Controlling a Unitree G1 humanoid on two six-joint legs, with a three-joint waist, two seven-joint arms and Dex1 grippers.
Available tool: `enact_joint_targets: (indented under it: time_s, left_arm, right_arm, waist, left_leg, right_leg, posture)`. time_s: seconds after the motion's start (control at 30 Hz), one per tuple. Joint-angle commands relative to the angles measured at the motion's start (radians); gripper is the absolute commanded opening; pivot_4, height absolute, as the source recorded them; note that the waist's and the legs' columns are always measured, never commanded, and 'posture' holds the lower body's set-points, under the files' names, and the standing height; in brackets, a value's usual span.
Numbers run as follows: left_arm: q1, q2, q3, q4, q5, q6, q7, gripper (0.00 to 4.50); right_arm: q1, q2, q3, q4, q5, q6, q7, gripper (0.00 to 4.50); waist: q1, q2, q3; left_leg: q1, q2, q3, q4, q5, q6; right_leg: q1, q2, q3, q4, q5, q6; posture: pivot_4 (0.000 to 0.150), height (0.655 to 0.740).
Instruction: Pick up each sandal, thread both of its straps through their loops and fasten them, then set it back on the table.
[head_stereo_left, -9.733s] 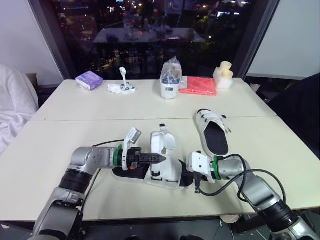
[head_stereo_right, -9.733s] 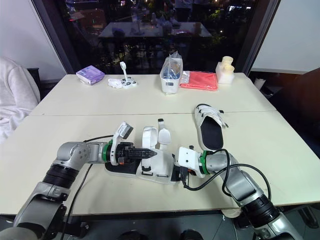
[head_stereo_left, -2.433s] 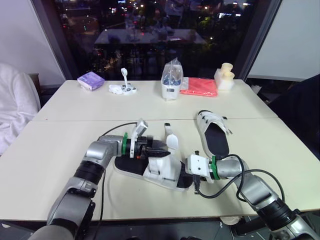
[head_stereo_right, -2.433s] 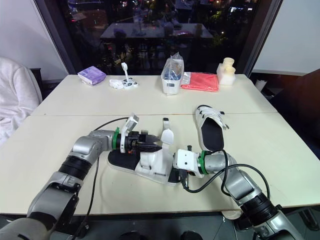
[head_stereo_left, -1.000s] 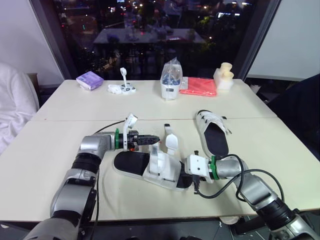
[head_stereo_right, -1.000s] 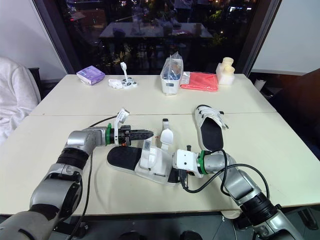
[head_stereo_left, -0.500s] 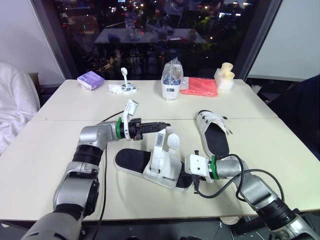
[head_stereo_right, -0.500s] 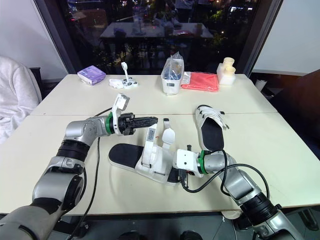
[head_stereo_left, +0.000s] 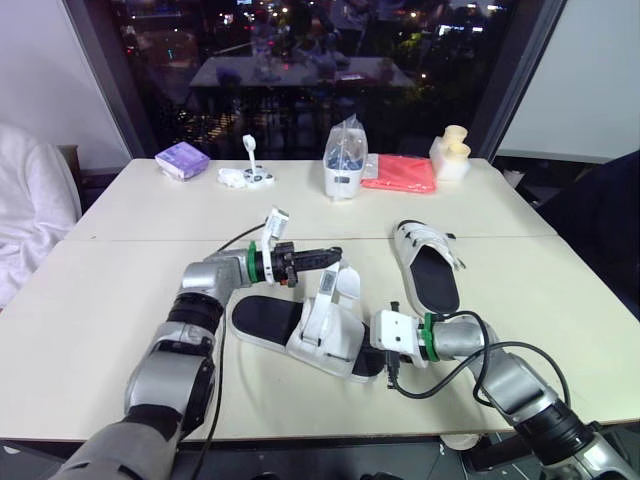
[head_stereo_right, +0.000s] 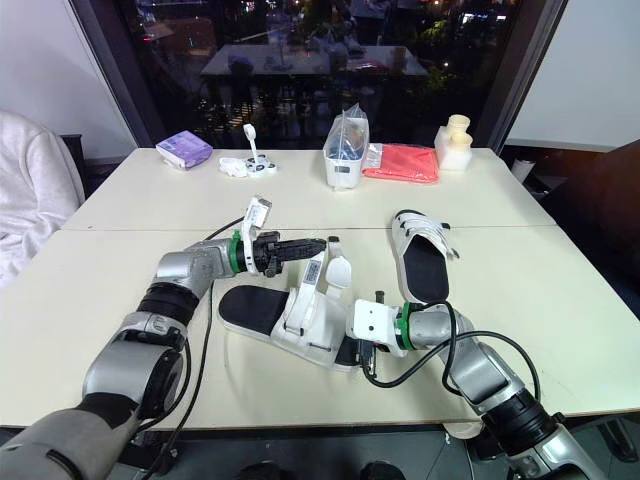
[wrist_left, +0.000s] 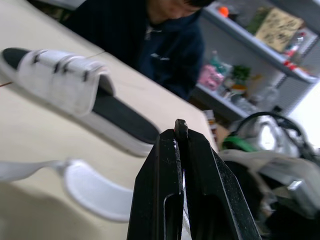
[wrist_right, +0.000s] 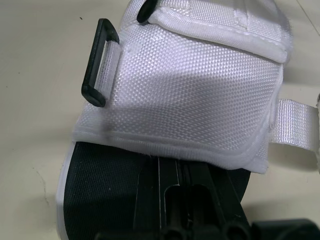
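Bench (head_stereo_left: 120, 300) carries both sandals. Near sandal (head_stereo_left: 335, 340) lies at the front centre, black footbed up, white upper open. Second sandal (head_stereo_left: 430, 265) sits well apart to its right, straps closed across.

Left gripper (head_stereo_left: 330, 254) hovers over the near sandal with its fingers (wrist_left: 165, 170) clenched together. One strap (head_stereo_left: 324, 287) stands up to just under the tips; cannot tell if it's pinched.

Right gripper (wrist_right: 176, 175) is at the near sandal's end. Its fingers (wrist_right: 150, 190) are pressed together on the footbed, tips under the upper. Black loop (wrist_right: 97, 62) on the upper's edge has no strap through it.
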Motion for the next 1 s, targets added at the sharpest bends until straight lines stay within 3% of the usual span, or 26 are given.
enact_joint_targets:
  time_s: [0.03,0.8,0.9,0.97,1.0]
  left_arm:
    - [-0.051,-0.010,0.037,0.032,0.008,-0.074,0.030,0.03]
    - [0.040,-0.037,-0.053,0.099,0.188,-0.214,0.092,0.03]
    - [0.042,-0.036,-0.067,0.120,0.226,-0.257,0.123,0.99]
    - [0.044,-0.034,-0.086,0.139,0.264,-0.310,0.142,2.16]
    - [0.045,-0.031,-0.100,0.148,0.283,-0.331,0.140,2.50]
  right_arm:
    - [0.036,-0.021,0.024,0.028,-0.043,0.042,0.008,0.00]
    - [0.048,-0.025,0.023,0.012,-0.053,0.050,0.011,0.00]
    - [0.050,-0.024,0.024,0.010,-0.054,0.051,0.011,0.00]
    - [0.049,-0.024,0.026,0.011,-0.054,0.051,0.011,0.00]
    - [0.047,-0.024,0.026,0.012,-0.054,0.051,0.012,0.00]
  waist:
    - [0.000,0.000,0.000]
    - [0.001,0.000,0.000]
    - [0.001,0.000,0.000]
    - [0.001,0.000,0.000]
    - [0.001,0.000,0.000]
  left_leg:
    - [0.000,0.000,0.000,0.000,0.000,0.000]
    - [-0.001,-0.001,0.000,0.000,0.000,0.000]
    - [-0.001,0.000,0.000,0.000,0.000,0.000]
    - [-0.001,-0.001,0.000,0.000,0.000,0.000]
    - [-0.001,-0.001,0.000,0.000,0.000,0.000]
  right_leg:
    - [0.000,0.000,0.000,0.000,0.000,0.000]
    - [0.000,-0.001,0.000,-0.001,0.000,0.000]
    - [0.000,-0.001,0.000,-0.001,0.000,0.000]
    - [0.000,-0.001,0.000,-0.001,0.000,0.000]
    - [0.000,-0.001,0.000,-0.001,0.000,0.000]
  posture:
    - [0.150,0.7400]
    - [0.150,0.7400]
    - [0.150,0.7400]
    - [0.150,0.7400]
    - [0.150,0.7400]
